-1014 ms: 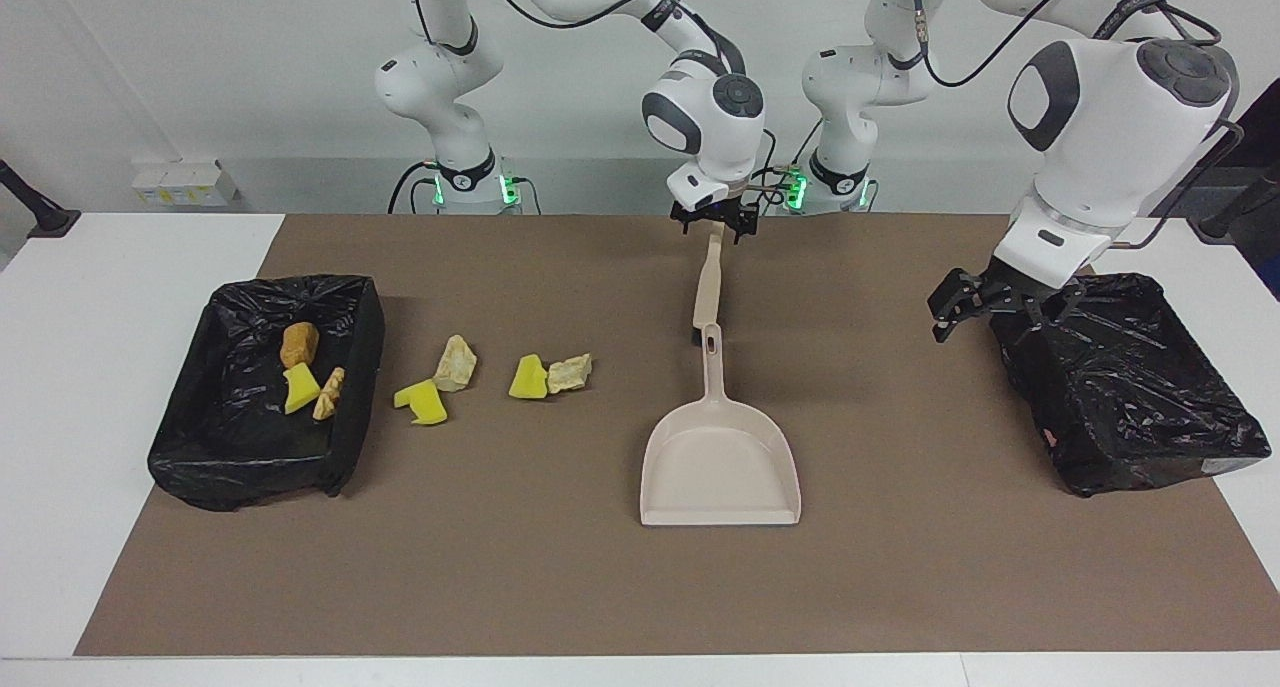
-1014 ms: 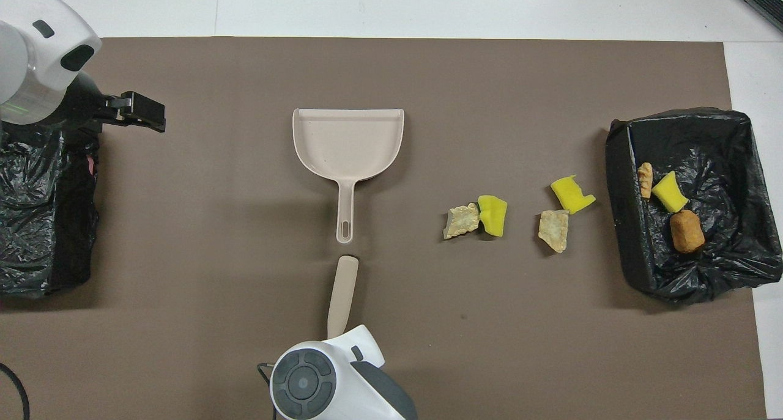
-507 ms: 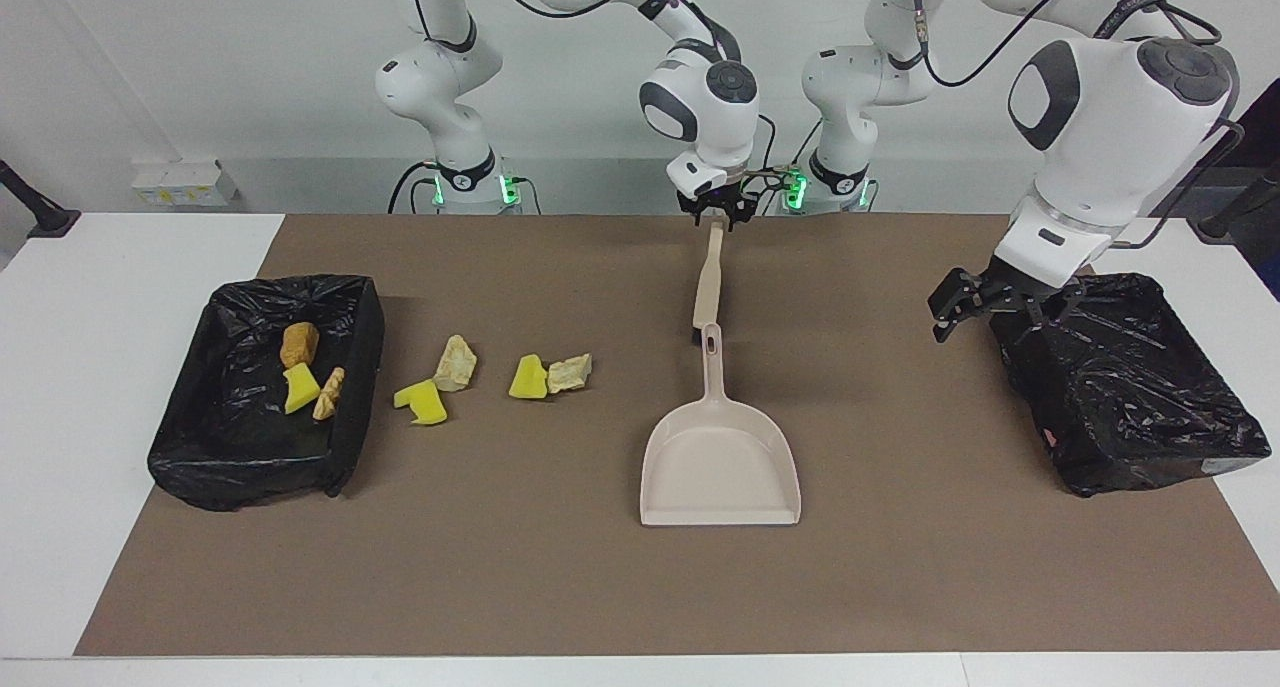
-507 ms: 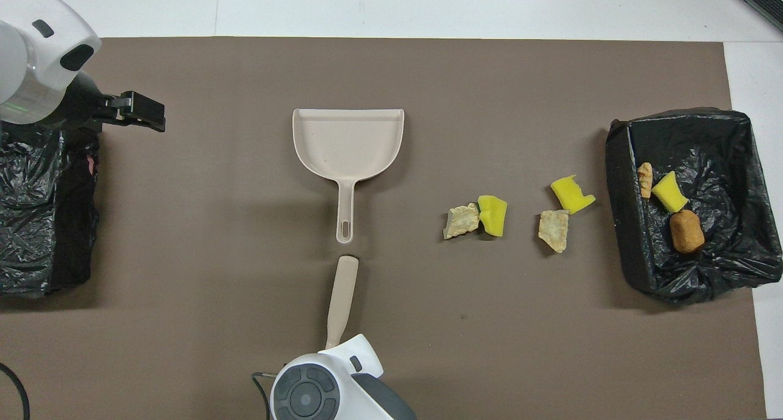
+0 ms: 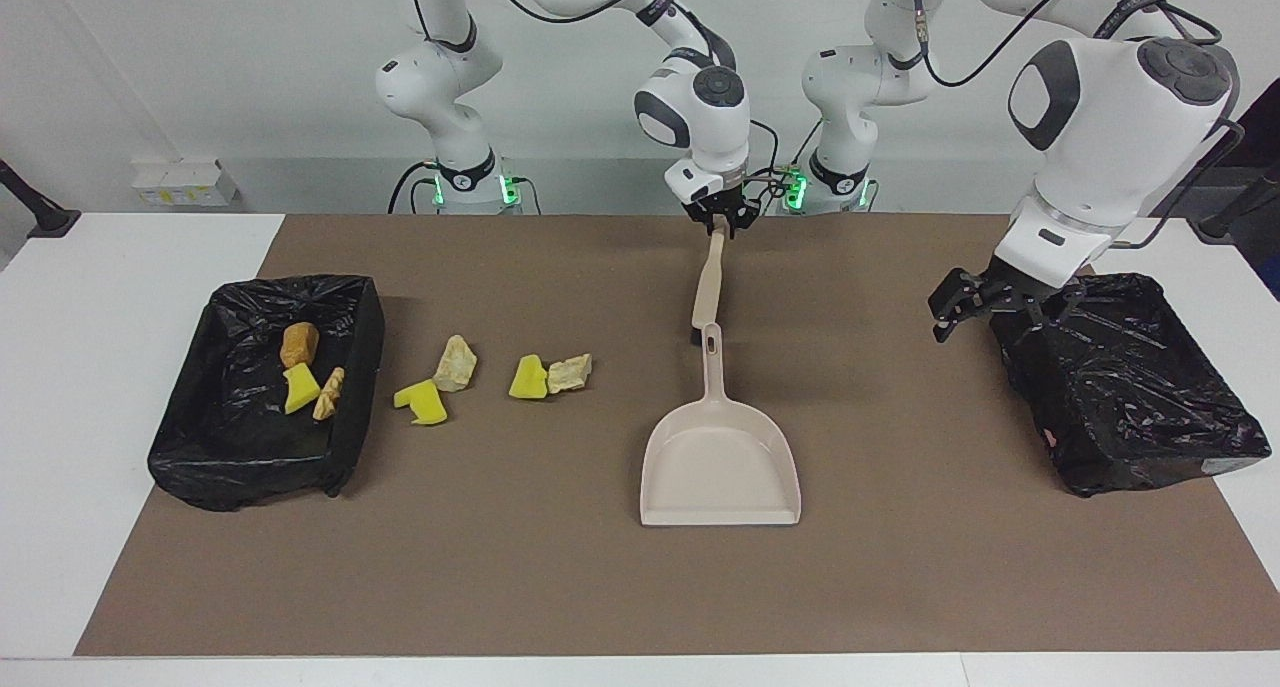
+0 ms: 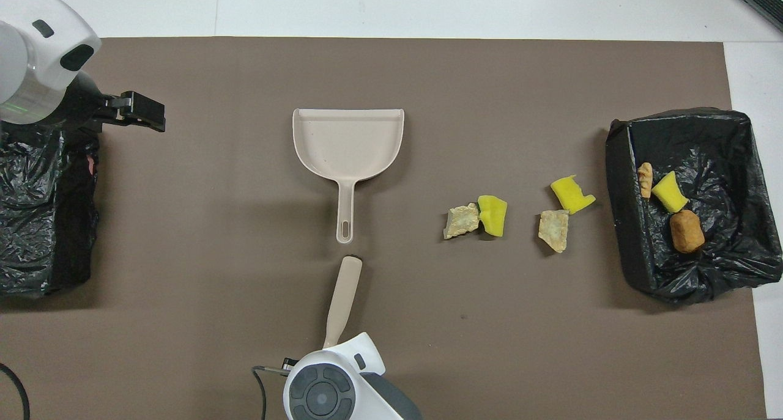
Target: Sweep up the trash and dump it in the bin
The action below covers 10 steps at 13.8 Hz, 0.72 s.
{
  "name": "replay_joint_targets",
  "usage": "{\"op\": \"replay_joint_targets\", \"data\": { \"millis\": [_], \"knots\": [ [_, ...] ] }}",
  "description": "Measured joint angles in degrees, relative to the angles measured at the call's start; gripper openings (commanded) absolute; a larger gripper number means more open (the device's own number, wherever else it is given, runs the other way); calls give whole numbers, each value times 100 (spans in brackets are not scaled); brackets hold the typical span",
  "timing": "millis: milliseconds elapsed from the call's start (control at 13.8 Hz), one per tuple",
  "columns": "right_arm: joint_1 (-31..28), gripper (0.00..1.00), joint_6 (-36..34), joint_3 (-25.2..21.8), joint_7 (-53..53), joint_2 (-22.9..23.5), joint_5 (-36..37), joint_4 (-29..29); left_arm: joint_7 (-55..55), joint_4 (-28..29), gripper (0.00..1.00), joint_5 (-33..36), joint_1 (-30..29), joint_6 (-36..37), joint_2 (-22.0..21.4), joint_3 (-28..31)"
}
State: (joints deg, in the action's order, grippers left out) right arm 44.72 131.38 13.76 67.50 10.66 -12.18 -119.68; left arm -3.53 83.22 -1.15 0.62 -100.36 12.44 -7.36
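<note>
Four pieces of trash lie on the brown mat: a yellow sponge chunk (image 5: 527, 377) touching a beige lump (image 5: 570, 372), and another beige lump (image 5: 455, 362) beside a second yellow chunk (image 5: 425, 402). A black-lined bin (image 5: 362, 387) at the right arm's end holds a bread roll (image 5: 298, 344), a yellow chunk (image 5: 300, 387) and a beige piece (image 5: 328, 394). My right gripper (image 5: 717, 224) is shut on the robot-side end of a beige sweeper stick (image 5: 708, 279); in the overhead view its wrist hides the grip. My left gripper (image 5: 958, 307) hangs open over the mat.
A beige dustpan (image 5: 720, 462) lies mid-mat with its handle pointing at the sweeper's tip (image 6: 351, 262) and its mouth away from the robots. A second black-lined bin (image 5: 1130, 397) stands at the left arm's end, just beside the left gripper.
My right gripper has closed on the sweeper's end and its wrist has drawn a little toward the robots, turning the stick slightly. Left arm, trash and dustpan have not moved.
</note>
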Motion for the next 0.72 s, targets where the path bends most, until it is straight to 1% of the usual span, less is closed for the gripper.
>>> {"op": "replay_joint_targets", "data": {
  "millis": [72,217,362,435,579,724],
  "knots": [
    [-12,0,-106,-13,0,-40,0,1,0,0,100,0,4,-5,0,-3],
    [-148,0,-640,-43,0,-296,1,7,0,-1,100,-2,59,-22,0,-6],
    [-437,0,-1343,-61,0,-783,3,-41,-81,0,100,-9,243,-26,6,-16],
    [-602,0,-1620,-66,0,-1102,5,-164,-260,4,100,-9,416,-57,27,-20],
    [-874,0,-1955,-74,-31,-1784,39,-666,-711,16,100,-9,784,-265,133,-33],
    [-1098,0,-2165,-77,-183,-2412,313,-1345,-1254,88,100,-9,1222,-564,320,-47]
  ]
}}
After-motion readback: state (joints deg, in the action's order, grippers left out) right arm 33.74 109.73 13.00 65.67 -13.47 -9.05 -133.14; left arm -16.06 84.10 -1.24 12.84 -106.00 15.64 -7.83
